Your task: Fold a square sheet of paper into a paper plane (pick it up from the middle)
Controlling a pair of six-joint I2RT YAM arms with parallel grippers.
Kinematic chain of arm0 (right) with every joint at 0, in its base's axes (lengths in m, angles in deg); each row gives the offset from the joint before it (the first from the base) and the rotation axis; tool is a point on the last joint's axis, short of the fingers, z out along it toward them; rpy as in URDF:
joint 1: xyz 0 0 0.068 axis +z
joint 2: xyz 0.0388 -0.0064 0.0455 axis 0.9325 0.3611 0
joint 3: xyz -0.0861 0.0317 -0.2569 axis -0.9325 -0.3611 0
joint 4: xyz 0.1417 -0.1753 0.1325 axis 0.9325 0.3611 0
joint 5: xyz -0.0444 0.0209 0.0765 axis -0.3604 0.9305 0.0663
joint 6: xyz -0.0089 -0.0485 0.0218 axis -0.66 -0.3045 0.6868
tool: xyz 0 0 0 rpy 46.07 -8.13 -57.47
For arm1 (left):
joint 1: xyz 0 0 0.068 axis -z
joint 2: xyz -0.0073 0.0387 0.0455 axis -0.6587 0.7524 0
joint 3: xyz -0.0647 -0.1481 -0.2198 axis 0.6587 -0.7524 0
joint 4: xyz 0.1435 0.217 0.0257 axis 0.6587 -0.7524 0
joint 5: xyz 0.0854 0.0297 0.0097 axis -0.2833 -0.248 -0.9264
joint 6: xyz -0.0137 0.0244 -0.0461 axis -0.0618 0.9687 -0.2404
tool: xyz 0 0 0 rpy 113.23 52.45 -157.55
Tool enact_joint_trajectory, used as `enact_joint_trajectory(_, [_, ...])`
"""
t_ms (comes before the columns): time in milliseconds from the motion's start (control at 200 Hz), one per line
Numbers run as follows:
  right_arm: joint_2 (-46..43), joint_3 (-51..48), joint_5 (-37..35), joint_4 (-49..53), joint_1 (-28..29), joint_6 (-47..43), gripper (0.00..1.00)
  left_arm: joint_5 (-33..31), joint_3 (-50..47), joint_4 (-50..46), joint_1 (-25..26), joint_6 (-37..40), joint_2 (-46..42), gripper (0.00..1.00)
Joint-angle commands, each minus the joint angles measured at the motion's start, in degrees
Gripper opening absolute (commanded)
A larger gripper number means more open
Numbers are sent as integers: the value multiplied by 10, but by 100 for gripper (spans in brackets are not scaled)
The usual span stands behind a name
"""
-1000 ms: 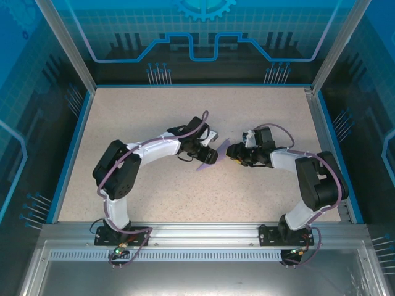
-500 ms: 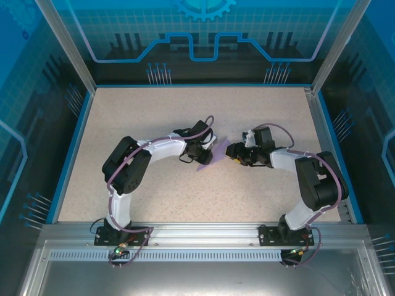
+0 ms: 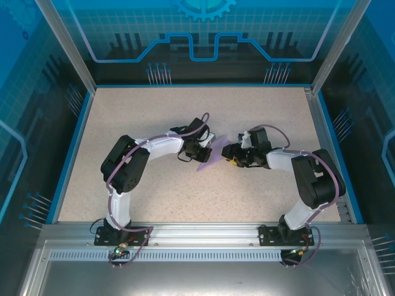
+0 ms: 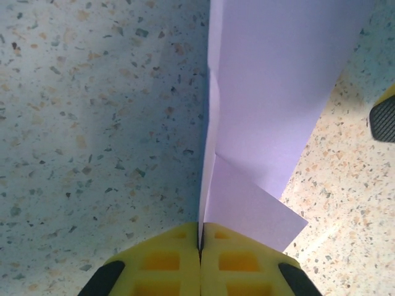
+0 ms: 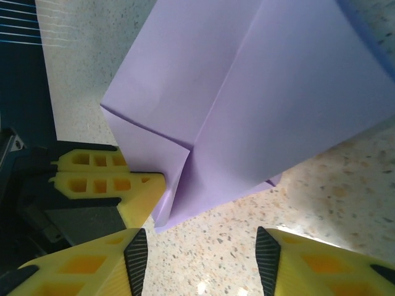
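Left arm reaches in toward desk ctr, bent at the elbow. Left tool is clamped tight: in the left wrist view its two yellow fingers meet w/ no gap, and the near edge of the paper sheet runs straight into the seam btwn them, so it grips the sheet by that edge.

The sheet is plain lavender and already creased. It stands up off the desk as a doubled panel, w/ a small flap turned out low on its right side, near the fingers. From above it sits about mid-desk, btwn the two tools, one pointed corner toward the near side. Desk top is speckled beige w/ a blue rim.

Right of the sheet, the right tool faces the left one, jaws apart. In the right wrist view its yellow fingers w/ black pads stand wide w/ bare desk btwn them. The sheet is just ahead of the tips, not btwn them; can't tell if it touches. Right arm bends back to its base at the desk's near right.
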Motion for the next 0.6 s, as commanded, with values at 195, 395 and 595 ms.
enact_joint_trajectory(195, [36, 16, 27, -56, 27, 48, 58, 107, -11, 22, -30, -47, -53, 3])
enact_joint_trajectory(395, [49, 12, 40, -111, 32, 85, 63, 134, -29, 45, -44, -69, -60, 3])
enact_joint_trajectory(595, [48, 2, 45, -151, 37, 121, 65, 140, -32, 53, -45, -73, -55, 3])
